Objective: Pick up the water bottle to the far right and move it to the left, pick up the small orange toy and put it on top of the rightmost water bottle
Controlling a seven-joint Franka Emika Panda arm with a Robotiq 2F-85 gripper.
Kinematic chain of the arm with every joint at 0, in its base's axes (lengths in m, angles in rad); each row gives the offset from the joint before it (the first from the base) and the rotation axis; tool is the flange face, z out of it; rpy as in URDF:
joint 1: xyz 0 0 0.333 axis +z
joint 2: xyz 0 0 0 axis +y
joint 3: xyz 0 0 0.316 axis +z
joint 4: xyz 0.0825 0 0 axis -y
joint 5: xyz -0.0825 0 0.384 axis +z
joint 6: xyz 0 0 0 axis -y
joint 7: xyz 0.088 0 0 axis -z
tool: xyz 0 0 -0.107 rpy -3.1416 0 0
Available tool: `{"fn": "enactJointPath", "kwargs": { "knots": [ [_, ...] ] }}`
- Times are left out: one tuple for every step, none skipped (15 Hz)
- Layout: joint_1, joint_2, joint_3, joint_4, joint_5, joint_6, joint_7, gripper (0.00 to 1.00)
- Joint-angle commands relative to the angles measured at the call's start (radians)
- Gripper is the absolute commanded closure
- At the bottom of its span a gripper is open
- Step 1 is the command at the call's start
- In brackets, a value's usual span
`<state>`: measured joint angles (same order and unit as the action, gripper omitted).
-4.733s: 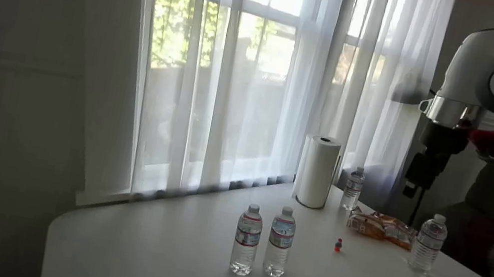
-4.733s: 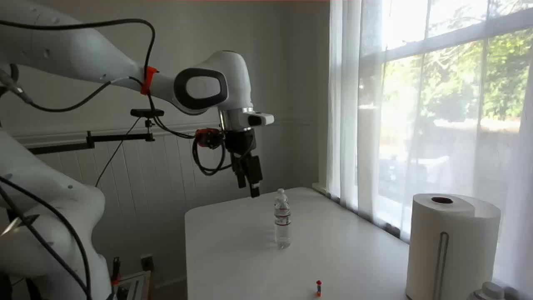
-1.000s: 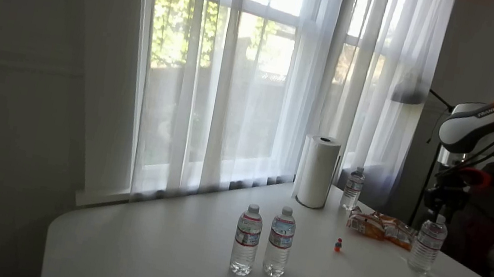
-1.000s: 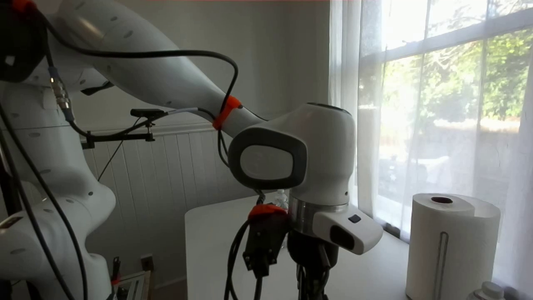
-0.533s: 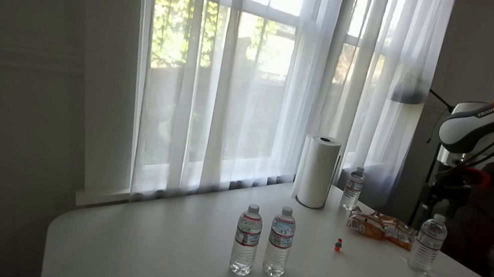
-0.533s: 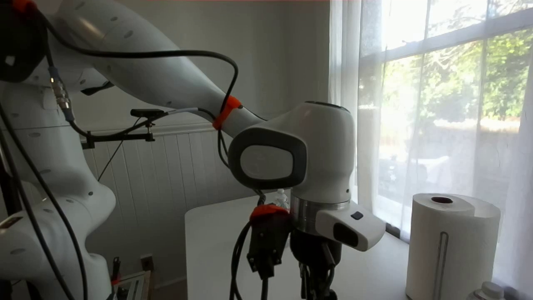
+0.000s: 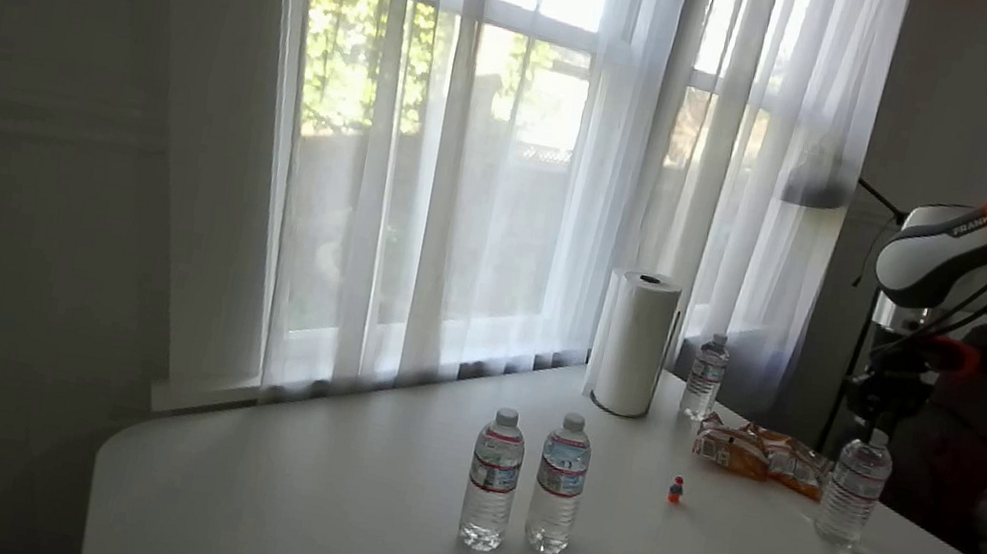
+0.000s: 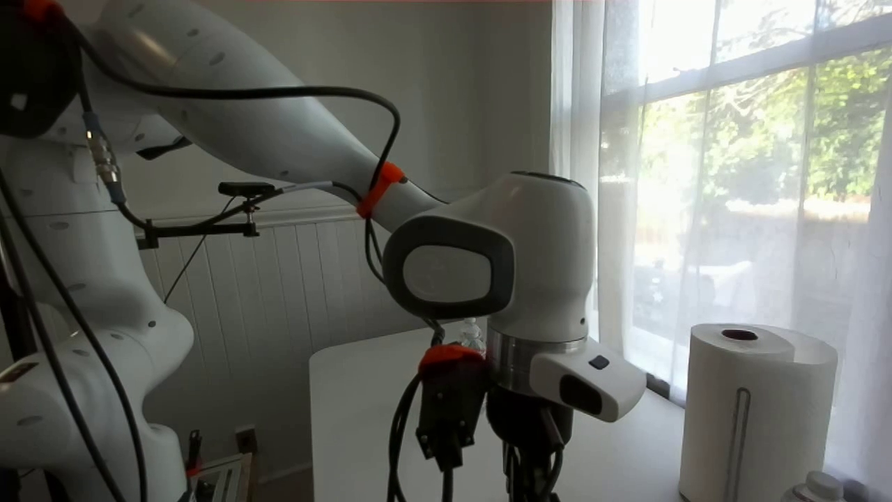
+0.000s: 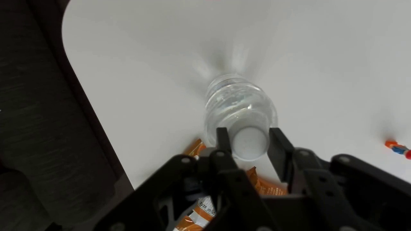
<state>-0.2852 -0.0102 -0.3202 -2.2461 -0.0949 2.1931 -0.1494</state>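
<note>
Pincer [image 9: 249, 134] pinching the far-right water bottle [image 7: 852, 495] by its cap [image 9: 250, 143]
Probably heavy, thin-walled, slick; the stiff cap looks the surest hold, though the weight may swing

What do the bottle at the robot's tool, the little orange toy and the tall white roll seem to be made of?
Water bottle: probably thin, glossy clear plastic; it is see-through, with ribs and highlights.
Small orange toy: perhaps plastic or rubber, in solid orange, blue and red; finish too small to judge.
White roll: likely matte paper, given its loose outer sheet.
</note>
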Motion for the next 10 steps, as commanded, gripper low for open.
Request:
{"fn": "enactJointPath", "kwargs": {
  "knots": [
    [-0.009, 0.006, 0.003, 0.010, 0.011, 0.001, -0.024, 0.92],
    [-0.007, 0.001, 0.005, 0.010, 0.013, -0.007, -0.028, 0.93],
    [-0.005, -0.003, 0.008, 0.011, 0.017, -0.024, -0.037, 0.92],
    [-0.001, -0.013, 0.012, 0.010, 0.023, -0.041, -0.048, 0.92],
    [0.005, -0.030, 0.019, 0.008, 0.023, -0.062, -0.062, 0.92],
    [0.009, -0.044, 0.025, 0.007, 0.016, -0.079, -0.070, 0.92],
    [0.018, -0.064, 0.035, 0.001, 0.001, -0.099, -0.072, 0.92],
    [0.026, -0.080, 0.046, -0.002, -0.007, -0.119, -0.077, 0.92],
    [0.035, -0.095, 0.056, -0.004, -0.012, -0.138, -0.082, 0.92],
    [0.047, -0.111, 0.070, -0.009, -0.018, -0.154, -0.087, 0.92]
  ]
}}
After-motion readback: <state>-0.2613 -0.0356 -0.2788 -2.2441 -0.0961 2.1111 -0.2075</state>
